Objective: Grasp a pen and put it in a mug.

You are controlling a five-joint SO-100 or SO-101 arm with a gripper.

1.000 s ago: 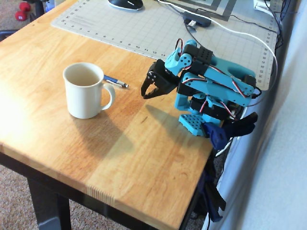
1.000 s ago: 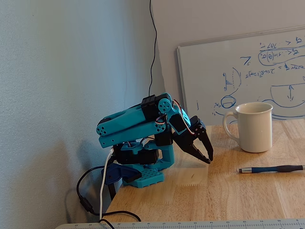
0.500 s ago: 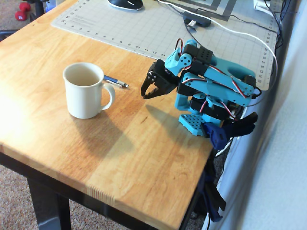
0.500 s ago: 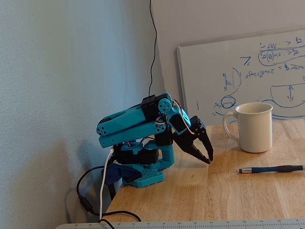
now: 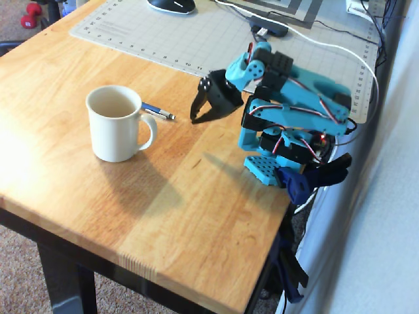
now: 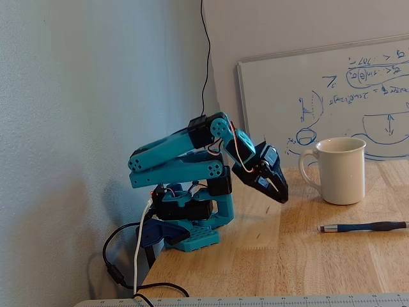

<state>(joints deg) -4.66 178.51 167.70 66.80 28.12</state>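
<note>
The light wooden butcher-block table [image 5: 163, 216] has dark legs and stands on speckled beige carpet [image 5: 19, 255]. At its far end in the overhead view lies a pale grey-green gridded cutting mat [image 5: 196, 36] with ruler markings along its edge. A black and white computer mouse [image 5: 171, 5] rests at the mat's top edge, and a white cable [image 5: 314, 40] curves across the mat. Off the table's far left corner, red dumbbells [image 5: 29, 14] sit on the floor. In the fixed view a whiteboard [image 6: 332, 89] with blue marker sketches leans against the pale wall [image 6: 83, 96], and a thin black cord [image 6: 206, 45] hangs down beside it.
</note>
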